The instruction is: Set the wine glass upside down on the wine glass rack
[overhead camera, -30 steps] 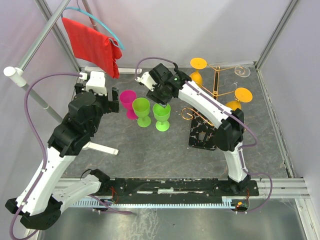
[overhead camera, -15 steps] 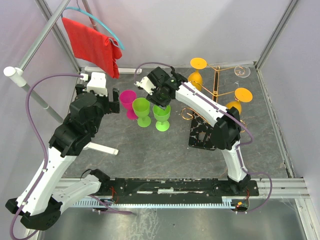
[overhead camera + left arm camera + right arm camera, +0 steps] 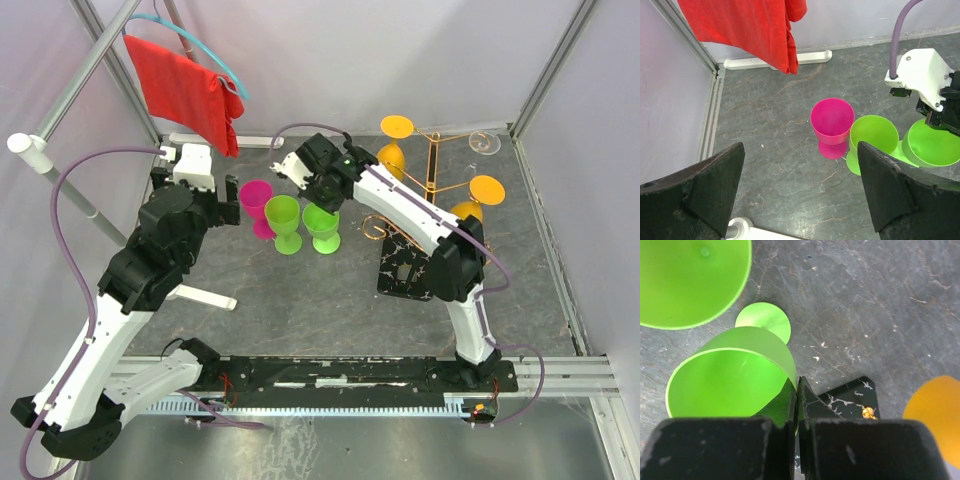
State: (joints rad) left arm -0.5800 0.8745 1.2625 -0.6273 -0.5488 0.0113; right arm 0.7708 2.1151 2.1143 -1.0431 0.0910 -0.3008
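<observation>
Shut within the last second, the right gripper [image 3: 797, 390] now pinches the rim of the green wine glass [image 3: 730, 375], which stands on the table. A second green glass [image 3: 283, 215] sits at its 9 o'clock, with a pink glass [image 3: 255, 197] beyond. The wine glass rack [image 3: 432, 160], carrying orange glasses [image 3: 487, 188], is at 3 o'clock. The left gripper [image 3: 800, 170] gapes wide, holding nothing.

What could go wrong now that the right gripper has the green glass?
The right gripper pinches only the rim wall of the held green wine glass; it could pivot or slip when inverted.
The second green wine glass stands close beside it; lifting may topple it.
The wine glass rack already carries orange wine glasses; collision possible.
</observation>
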